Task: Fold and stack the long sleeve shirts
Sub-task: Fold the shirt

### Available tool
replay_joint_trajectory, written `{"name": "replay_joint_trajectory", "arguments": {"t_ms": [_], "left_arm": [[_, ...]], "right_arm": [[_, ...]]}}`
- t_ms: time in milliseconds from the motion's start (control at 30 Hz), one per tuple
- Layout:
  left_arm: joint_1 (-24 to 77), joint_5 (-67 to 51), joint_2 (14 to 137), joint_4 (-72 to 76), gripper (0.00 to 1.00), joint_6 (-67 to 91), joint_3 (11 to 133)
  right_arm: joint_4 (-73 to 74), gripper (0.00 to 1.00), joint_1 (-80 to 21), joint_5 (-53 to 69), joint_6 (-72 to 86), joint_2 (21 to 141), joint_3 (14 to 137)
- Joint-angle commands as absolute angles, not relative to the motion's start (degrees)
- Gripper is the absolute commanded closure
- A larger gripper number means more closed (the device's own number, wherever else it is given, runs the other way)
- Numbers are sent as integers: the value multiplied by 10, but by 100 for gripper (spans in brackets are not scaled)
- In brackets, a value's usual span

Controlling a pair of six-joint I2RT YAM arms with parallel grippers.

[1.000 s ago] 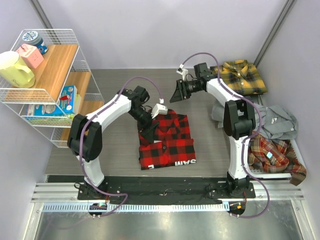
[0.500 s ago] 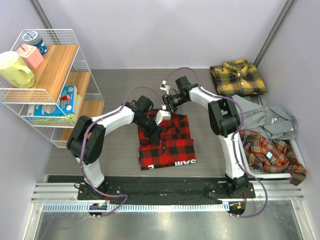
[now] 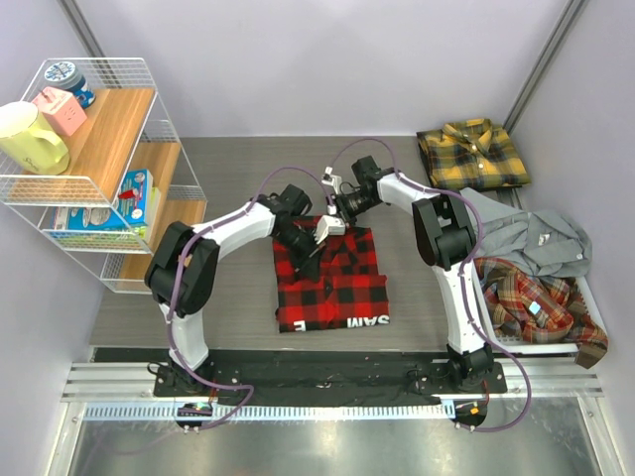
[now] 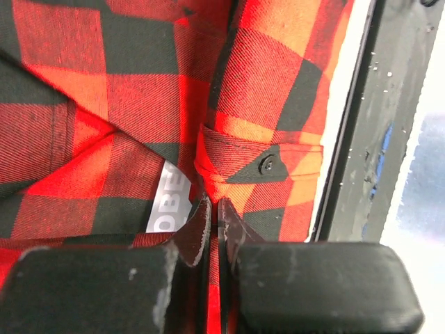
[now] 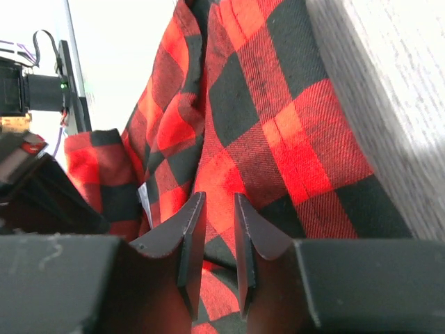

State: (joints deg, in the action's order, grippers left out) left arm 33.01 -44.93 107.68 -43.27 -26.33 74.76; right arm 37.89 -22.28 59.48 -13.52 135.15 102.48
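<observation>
The red-and-black check shirt (image 3: pixel 332 283) lies partly folded mid-table, its white lettering at the near edge. My left gripper (image 3: pixel 310 248) is at the shirt's middle, by the folded-over edge. In the left wrist view it (image 4: pixel 213 212) is shut on a thin fold of the red fabric (image 4: pixel 139 104), next to a white neck label (image 4: pixel 167 202) and a buttoned cuff (image 4: pixel 266 164). My right gripper (image 3: pixel 335 213) is at the shirt's far edge. Its jaws (image 5: pixel 218 209) stand a narrow gap apart over the red check cloth (image 5: pixel 278 125). A yellow-and-black plaid shirt (image 3: pixel 473 154) lies folded at the far right.
A grey shirt (image 3: pixel 551 243) and an orange-brown plaid shirt (image 3: pixel 541 302) are heaped in a white tray (image 3: pixel 593 297) at the right. A wire rack (image 3: pixel 99 169) with a jug, boxes and tins stands at the left. The two arms' wrists are close together above the collar.
My right arm came down to the red shirt's far edge, its jaws narrowing. My left gripper came down and shut on the fabric.
</observation>
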Motion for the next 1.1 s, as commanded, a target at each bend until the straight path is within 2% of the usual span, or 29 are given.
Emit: {"name": "replay_joint_trajectory", "arguments": {"t_ms": [0,633,867,1067], "left_arm": [[327,-485,1078,-498,100,-295,802],[260,-469,1179,-593,100,-336,1003],[266,-474,1160,-632,100,-396,955],[268,-479,1140,-619,100,-398,919]], "right_arm": [[407,72,-224,597,-176,1349,1035],[463,73,-224,589,-230,1354,1045],[497,73,-221,582,-239,1338,1115],[461,73,-221,591,-191,1338,1150]]}}
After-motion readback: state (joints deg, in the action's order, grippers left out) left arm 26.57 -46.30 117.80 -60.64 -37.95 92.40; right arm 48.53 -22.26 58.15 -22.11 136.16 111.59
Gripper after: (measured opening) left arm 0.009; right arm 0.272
